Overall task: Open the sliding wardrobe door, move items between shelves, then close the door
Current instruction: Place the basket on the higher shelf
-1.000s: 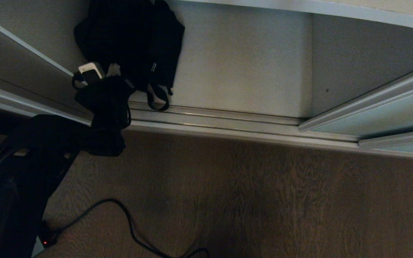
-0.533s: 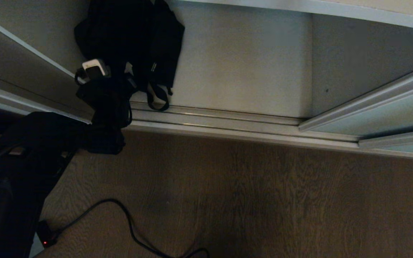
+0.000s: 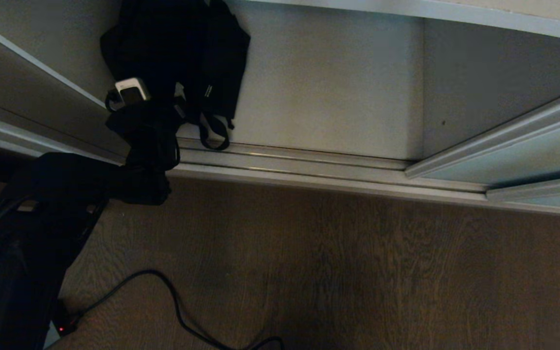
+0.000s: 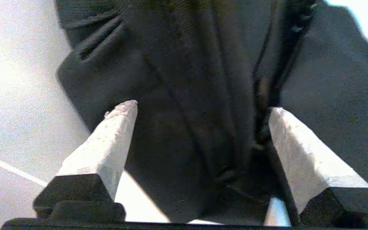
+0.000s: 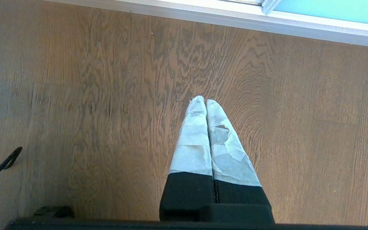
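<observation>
**Left pincer released at the black bag on the wardrobe shelf**

The sliding wardrobe door (image 3: 518, 155) stands slid to the right, leaving the white shelf (image 3: 328, 82) exposed above the wood floor (image 3: 338, 272). The black bag (image 3: 178, 53) lies slumped on the shelf's left part, its strap (image 3: 214, 133) looping onto the door track. The left pincer (image 4: 203, 108) is spread wide, fingers (image 4: 113, 137) either side of the fabric. The right pincer (image 5: 205, 102) hangs clenched and empty over the floor
</observation>
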Motion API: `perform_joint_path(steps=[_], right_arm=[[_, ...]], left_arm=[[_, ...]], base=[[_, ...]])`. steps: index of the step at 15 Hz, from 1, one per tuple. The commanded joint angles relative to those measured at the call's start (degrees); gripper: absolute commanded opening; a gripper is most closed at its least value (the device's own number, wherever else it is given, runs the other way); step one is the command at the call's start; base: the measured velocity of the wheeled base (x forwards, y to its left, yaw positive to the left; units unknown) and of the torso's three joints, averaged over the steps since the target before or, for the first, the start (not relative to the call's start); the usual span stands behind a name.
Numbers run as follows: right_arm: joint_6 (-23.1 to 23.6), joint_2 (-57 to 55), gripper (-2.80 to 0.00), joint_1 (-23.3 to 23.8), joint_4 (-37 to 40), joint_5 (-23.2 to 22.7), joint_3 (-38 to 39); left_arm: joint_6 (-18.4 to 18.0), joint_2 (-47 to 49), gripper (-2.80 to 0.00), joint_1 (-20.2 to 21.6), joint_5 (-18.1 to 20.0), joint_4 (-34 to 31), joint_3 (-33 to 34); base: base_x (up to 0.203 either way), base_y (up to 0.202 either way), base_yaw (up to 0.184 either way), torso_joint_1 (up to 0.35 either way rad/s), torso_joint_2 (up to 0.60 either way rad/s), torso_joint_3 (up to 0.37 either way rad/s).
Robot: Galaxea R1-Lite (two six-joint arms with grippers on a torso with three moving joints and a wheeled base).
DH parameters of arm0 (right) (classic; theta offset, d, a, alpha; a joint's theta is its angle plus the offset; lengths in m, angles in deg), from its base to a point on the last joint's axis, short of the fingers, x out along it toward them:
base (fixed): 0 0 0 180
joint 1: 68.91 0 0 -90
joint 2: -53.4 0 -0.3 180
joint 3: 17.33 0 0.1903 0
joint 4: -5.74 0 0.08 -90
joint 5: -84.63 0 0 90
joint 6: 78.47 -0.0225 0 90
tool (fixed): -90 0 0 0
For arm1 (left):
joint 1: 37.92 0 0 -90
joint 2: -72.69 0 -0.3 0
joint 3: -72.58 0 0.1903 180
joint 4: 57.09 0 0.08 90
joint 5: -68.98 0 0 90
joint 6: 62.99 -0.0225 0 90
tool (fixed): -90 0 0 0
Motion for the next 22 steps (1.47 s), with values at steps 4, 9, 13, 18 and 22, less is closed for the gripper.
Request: perform_joint_path(steps=[4, 9, 13, 18, 22], right_arm=[[-0.04, 0.02, -2.80, -0.01, -0.02, 0.00, 0.09], [-0.04, 0.02, -2.80, -0.01, -0.02, 0.00, 0.09], [-0.04, 0.02, -2.80, -0.01, -0.02, 0.00, 0.09], [-0.04, 0.02, -2.80, -0.01, -0.02, 0.00, 0.09], [-0.04, 0.02, -2.80, -0.01, -0.02, 0.00, 0.09]], left_arm=[[-1.56, -1.05, 0.00, 0.29, -0.65, 0.76, 3.57], [-1.74, 0.63, 0.00, 1.32, -0.78, 0.46, 2.96], [-1.87, 3.56, 0.00, 2.07, -0.49, 0.21, -1.54], [-1.39, 7.56, 0.00, 3.54, 1.00, -1.83, -7.11], [-1.39, 8.01, 0.00, 3.63, 1.17, -1.55, -5.60]], base=[[0.000, 0.000, 0.000, 0.000, 0.00, 0.000], [0.000, 0.000, 0.000, 0.000, 0.00, 0.000], [0.000, 0.000, 0.000, 0.000, 0.00, 0.000], [0.000, 0.000, 0.000, 0.000, 0.00, 0.000], [0.000, 0.000, 0.000, 0.000, 0.00, 0.000]])
